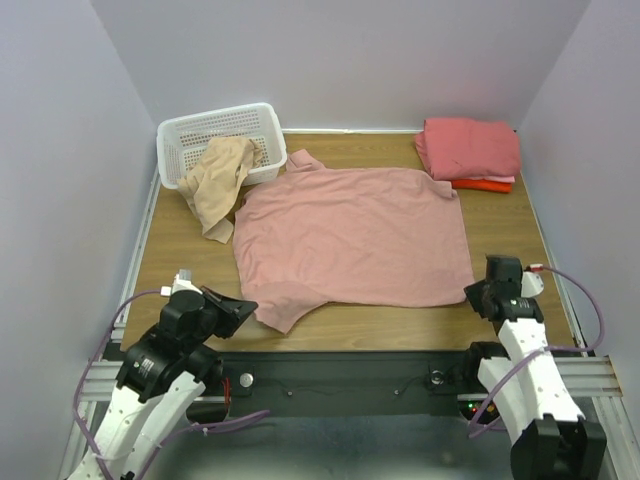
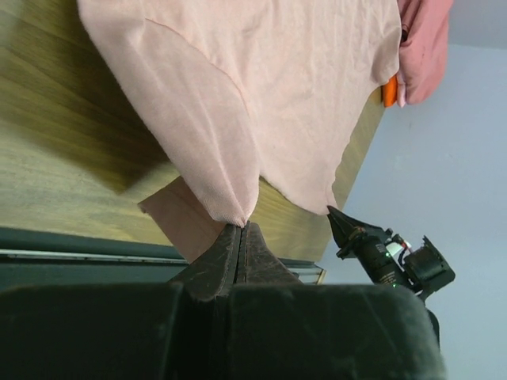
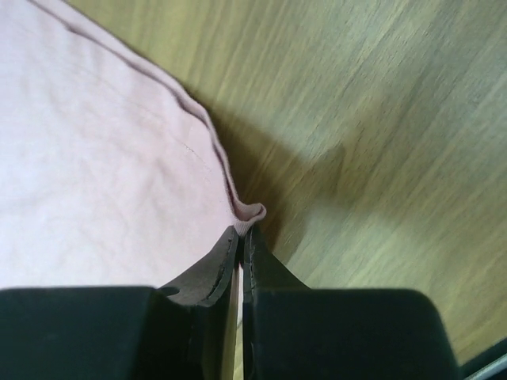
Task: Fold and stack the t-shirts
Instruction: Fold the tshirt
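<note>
A dusty-pink t-shirt lies spread flat on the wooden table, print hidden. My left gripper is at its near-left sleeve; in the left wrist view the jaws are shut on the sleeve tip of the shirt. My right gripper is at the near-right hem corner; in the right wrist view it is shut on the folded hem edge of the shirt. A beige t-shirt hangs crumpled over the basket's front. Folded salmon-pink and orange-red shirts are stacked at the back right.
A white plastic lattice basket stands at the back left. Lilac walls close in the table on three sides. A metal rail runs along the near edge. The right arm shows in the left wrist view.
</note>
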Robot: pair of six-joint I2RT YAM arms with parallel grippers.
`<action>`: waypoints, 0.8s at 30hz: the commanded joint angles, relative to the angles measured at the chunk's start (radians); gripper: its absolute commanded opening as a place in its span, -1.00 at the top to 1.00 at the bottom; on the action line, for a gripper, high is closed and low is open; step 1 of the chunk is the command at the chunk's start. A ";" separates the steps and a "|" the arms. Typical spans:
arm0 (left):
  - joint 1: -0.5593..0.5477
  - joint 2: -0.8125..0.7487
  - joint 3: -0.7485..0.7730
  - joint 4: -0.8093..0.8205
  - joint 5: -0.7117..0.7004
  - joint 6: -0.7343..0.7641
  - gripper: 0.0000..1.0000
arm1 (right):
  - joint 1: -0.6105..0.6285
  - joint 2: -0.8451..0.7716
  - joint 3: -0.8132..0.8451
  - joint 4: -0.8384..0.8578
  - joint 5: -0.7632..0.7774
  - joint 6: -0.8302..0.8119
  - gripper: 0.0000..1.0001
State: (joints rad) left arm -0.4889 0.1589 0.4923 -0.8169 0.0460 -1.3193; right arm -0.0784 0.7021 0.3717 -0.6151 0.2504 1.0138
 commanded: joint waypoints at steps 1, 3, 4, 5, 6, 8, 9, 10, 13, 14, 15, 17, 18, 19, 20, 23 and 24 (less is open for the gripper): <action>-0.002 -0.028 0.110 -0.077 -0.038 -0.021 1.00 | -0.001 -0.120 0.073 -0.098 0.013 0.042 0.99; -0.002 -0.050 0.118 -0.091 -0.038 -0.032 1.00 | -0.001 -0.190 0.119 -0.164 0.009 0.065 0.99; -0.002 -0.056 0.118 -0.091 -0.038 -0.034 1.00 | -0.003 -0.205 0.139 -0.182 0.015 0.065 0.99; 0.000 -0.061 0.117 -0.090 -0.038 -0.032 1.00 | -0.003 -0.232 0.156 -0.224 0.039 0.063 0.99; 0.000 -0.061 0.115 -0.085 -0.038 -0.032 1.00 | -0.001 -0.242 0.191 -0.244 0.050 0.063 0.99; -0.002 -0.058 0.103 -0.071 -0.015 -0.031 1.00 | -0.001 -0.253 0.210 -0.276 0.041 0.052 0.99; -0.002 -0.056 0.097 -0.065 -0.006 -0.028 1.00 | -0.001 -0.256 0.214 -0.282 0.035 0.052 0.99; -0.002 -0.053 0.082 -0.050 0.011 -0.026 1.00 | -0.001 -0.254 0.210 -0.285 0.018 0.054 0.99; -0.002 -0.050 0.065 -0.036 0.025 -0.028 1.00 | -0.001 -0.250 0.187 -0.279 0.001 0.063 0.99; -0.002 -0.050 0.065 -0.037 0.023 -0.029 1.00 | -0.001 -0.245 0.176 -0.278 0.006 0.062 0.99; -0.002 -0.051 0.065 -0.037 0.019 -0.032 1.00 | -0.001 -0.242 0.176 -0.276 0.010 0.059 0.99; -0.002 -0.055 0.062 -0.033 0.002 -0.041 1.00 | -0.001 -0.233 0.176 -0.269 0.027 0.049 0.99; -0.002 -0.056 0.057 -0.025 -0.001 -0.044 1.00 | -0.001 -0.231 0.176 -0.264 0.027 0.048 0.99; -0.002 -0.053 0.045 -0.016 -0.011 -0.046 1.00 | -0.001 -0.224 0.179 -0.261 0.030 0.048 0.99; -0.002 -0.041 0.035 0.005 -0.011 -0.049 1.00 | -0.001 -0.216 0.180 -0.246 0.038 0.046 0.99; -0.002 0.011 0.000 0.065 -0.006 -0.046 1.00 | -0.001 -0.172 0.177 -0.200 0.029 0.034 0.99; -0.002 0.027 -0.003 0.079 0.000 -0.041 1.00 | -0.001 -0.158 0.177 -0.187 0.027 0.032 0.99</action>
State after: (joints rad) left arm -0.4892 0.1234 0.5186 -0.8402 0.0513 -1.3560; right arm -0.0784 0.5014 0.5407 -0.8780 0.2535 1.0542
